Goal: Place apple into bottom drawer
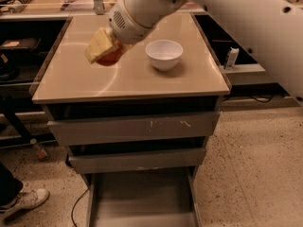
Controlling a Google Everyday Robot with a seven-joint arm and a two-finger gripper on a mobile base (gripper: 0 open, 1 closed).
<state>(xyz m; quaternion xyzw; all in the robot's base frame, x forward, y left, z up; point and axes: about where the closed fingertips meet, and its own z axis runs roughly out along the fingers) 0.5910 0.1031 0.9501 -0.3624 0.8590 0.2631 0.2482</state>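
My gripper (103, 49), with tan padded fingers (98, 44), is shut on the red-orange apple (112, 57) and holds it above the left part of the beige cabinet top (132, 79). Only the lower right side of the apple shows past the fingers. The bottom drawer (142, 197) is pulled out below the cabinet, a shallow grey tray with a flat bare floor. It lies lower and toward the front of the gripper.
A white bowl (164, 54) stands on the top, right of the gripper. Two upper grey drawers (135, 126) with scuffed fronts are shut. A person's shoe (23, 202) and a cable (78, 207) lie on the speckled floor at left. Dark shelving stands on both sides.
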